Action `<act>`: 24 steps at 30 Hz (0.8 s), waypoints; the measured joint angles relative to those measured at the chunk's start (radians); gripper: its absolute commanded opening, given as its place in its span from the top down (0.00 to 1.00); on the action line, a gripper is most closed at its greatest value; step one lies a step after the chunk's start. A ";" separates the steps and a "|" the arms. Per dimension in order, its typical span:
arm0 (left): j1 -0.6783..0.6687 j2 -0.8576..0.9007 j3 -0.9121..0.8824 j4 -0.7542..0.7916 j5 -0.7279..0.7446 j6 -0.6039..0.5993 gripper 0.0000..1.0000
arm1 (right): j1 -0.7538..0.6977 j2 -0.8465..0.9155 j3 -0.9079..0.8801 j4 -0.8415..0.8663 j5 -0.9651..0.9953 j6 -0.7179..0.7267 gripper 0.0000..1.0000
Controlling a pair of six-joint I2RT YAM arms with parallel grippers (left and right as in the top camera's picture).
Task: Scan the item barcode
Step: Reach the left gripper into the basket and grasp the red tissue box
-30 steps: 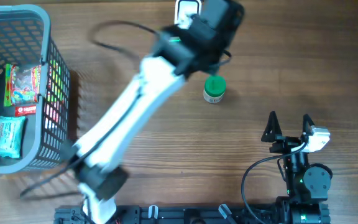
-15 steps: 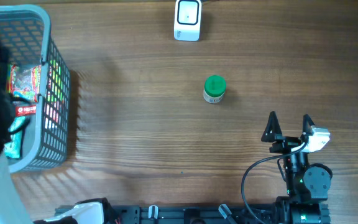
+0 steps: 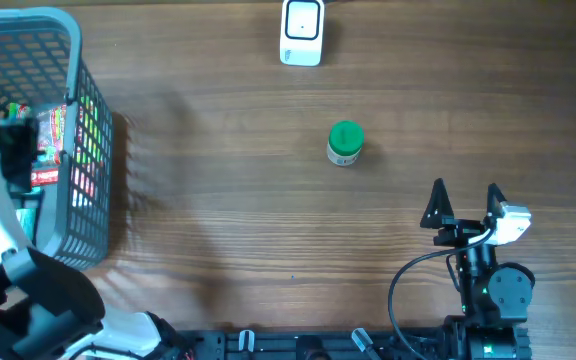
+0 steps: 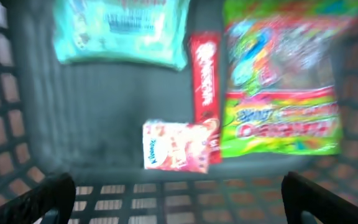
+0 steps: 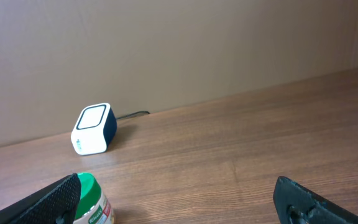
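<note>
The white barcode scanner [image 3: 301, 32] [image 5: 94, 129] sits at the back centre of the table. A green-lidded jar [image 3: 345, 143] [image 5: 92, 202] stands upright in front of it, apart from both grippers. My left gripper [image 3: 16, 150] [image 4: 182, 199] hangs open over the grey basket [image 3: 28, 15], looking down into it. On the basket floor lie a colourful candy bag [image 4: 278, 81], a red bar [image 4: 205, 81], a teal pack [image 4: 123, 28] and a small pink packet [image 4: 176, 146]. My right gripper [image 3: 463, 200] [image 5: 185, 199] rests open and holds nothing near the front right.
The basket's mesh wall [image 4: 166, 193] runs just below my left fingertips. Bare wooden tabletop [image 3: 268, 230] stretches between the basket and the jar. The scanner's cable [image 5: 132, 115] runs along the back wall.
My left arm has swung from the scanner at the back centre across to the left, and now stands over the basket. The right arm, jar and scanner have not moved.
</note>
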 measured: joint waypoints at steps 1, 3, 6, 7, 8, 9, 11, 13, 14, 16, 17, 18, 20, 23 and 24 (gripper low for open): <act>0.000 0.006 -0.047 0.037 0.024 0.002 0.00 | 0.000 0.000 0.000 0.000 0.000 0.000 0.00; 0.000 0.010 -0.172 0.160 0.089 0.009 0.00 | 0.000 0.000 0.000 0.000 0.000 0.000 0.00; 0.000 0.014 -0.323 0.295 0.141 0.013 0.00 | 0.000 0.000 0.000 0.000 0.000 0.000 0.00; 0.000 0.014 -0.371 0.342 0.152 0.013 0.00 | 0.000 0.000 0.000 0.000 0.000 0.000 0.00; 0.000 0.014 -0.401 0.369 0.159 0.013 0.00 | 0.000 0.000 0.000 0.000 0.000 0.000 0.00; 0.000 0.014 -0.423 0.389 0.164 0.013 0.00 | 0.000 0.000 0.000 0.000 0.000 0.000 0.00; 0.000 0.014 -0.449 0.431 0.173 0.021 0.00 | 0.000 0.000 0.000 0.000 0.000 0.000 0.00; 0.000 0.014 -0.455 0.448 0.175 0.033 0.00 | 0.000 0.000 0.000 0.000 0.000 0.000 0.00; 0.000 0.014 -0.455 0.459 0.176 0.042 0.00 | 0.000 0.000 0.000 0.000 0.000 0.000 0.00; 0.000 0.014 -0.455 0.478 0.177 0.047 0.00 | 0.000 0.000 0.000 0.000 0.000 0.000 0.00; 0.000 0.014 -0.455 0.489 0.177 0.049 0.00 | 0.000 0.000 0.000 0.000 0.000 0.000 0.00; 0.000 0.014 -0.455 0.497 0.177 0.050 0.00 | 0.000 0.000 0.000 0.000 0.000 0.000 0.01; 0.000 0.014 -0.455 0.510 0.177 0.050 0.00 | 0.000 0.000 0.000 0.000 0.000 0.000 0.01; -0.005 0.018 -0.455 0.518 0.177 0.053 0.02 | 0.000 0.000 0.000 0.000 0.000 0.000 0.00; -0.013 0.031 -0.455 0.520 0.177 0.053 0.09 | 0.000 0.000 0.000 0.000 0.000 0.000 0.00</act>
